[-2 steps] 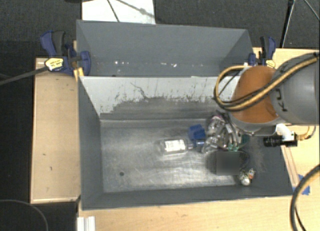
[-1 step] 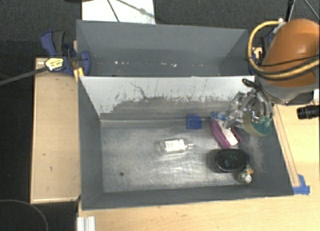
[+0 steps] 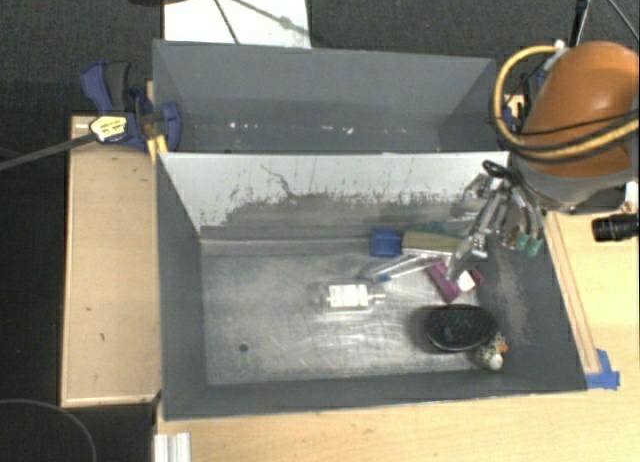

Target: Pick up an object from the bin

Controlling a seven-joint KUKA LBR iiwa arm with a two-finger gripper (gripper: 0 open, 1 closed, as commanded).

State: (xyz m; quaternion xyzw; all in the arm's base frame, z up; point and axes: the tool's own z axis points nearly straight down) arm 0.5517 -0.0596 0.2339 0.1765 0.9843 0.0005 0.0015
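Near the bin's (image 3: 180,280) front right corner lies a black oval pad (image 3: 458,328); a clear bottle (image 3: 350,297) sits mid-floor. Just beyond the pad, the gripper (image 3: 468,255) hangs low at a magenta piece (image 3: 445,280), seemingly in the approach step; whether it is apart or closed cannot be told. Next it would need to close on the piece and lift. Farther back, the orange-covered wrist (image 3: 585,100) leans over the right wall.

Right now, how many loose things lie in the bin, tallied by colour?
blue block: 1
olive-green bar: 1
silvery stick: 1
purple piece: 1
clear-and-white piece: 1
black oval: 1
small orange-and-white piece: 1
Total: 7
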